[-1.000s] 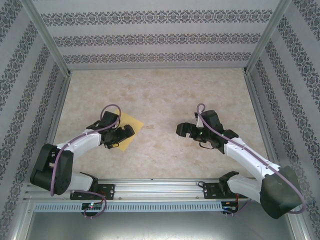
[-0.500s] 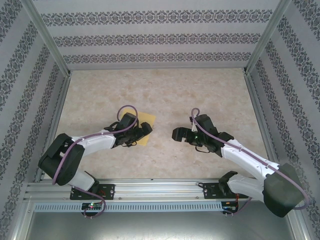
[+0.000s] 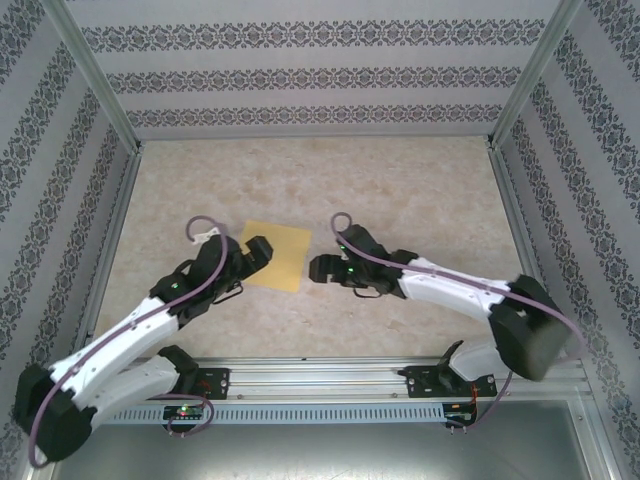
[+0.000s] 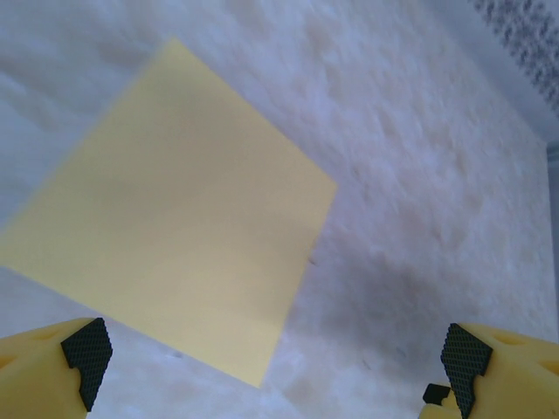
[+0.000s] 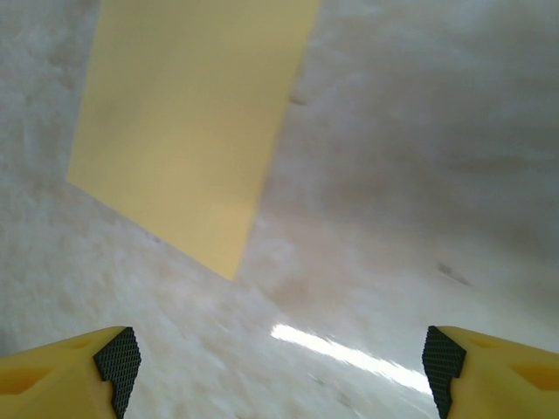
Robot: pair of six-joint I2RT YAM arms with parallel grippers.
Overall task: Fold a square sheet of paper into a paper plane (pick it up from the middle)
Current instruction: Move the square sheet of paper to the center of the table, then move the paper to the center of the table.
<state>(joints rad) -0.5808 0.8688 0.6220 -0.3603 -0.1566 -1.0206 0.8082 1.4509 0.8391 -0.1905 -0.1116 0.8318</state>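
The square sheet of paper point(image 3: 277, 255) lies flat and unfolded on the marbled table, plain yellow. My left gripper point(image 3: 262, 251) hovers over its left part, open, nothing between its fingers. In the left wrist view the sheet point(image 4: 170, 209) lies ahead of the wide-apart fingertips point(image 4: 87, 358), with one corner pointing back between them. My right gripper point(image 3: 316, 267) hovers just right of the sheet, open and holding nothing. The right wrist view has the sheet point(image 5: 188, 122) at upper left, beyond the spread fingertips point(image 5: 118, 356).
Metal frame posts and patterned walls point(image 3: 320, 75) close in the table on three sides. The rail with both arm bases point(image 3: 320, 380) runs along the near edge. Bare tabletop point(image 3: 400, 180) spreads behind and to the right of the sheet.
The left gripper has risen over the left part of the sheet, uncovering most of the square. The right arm has reached leftward toward the sheet, its jaws narrowing slightly.
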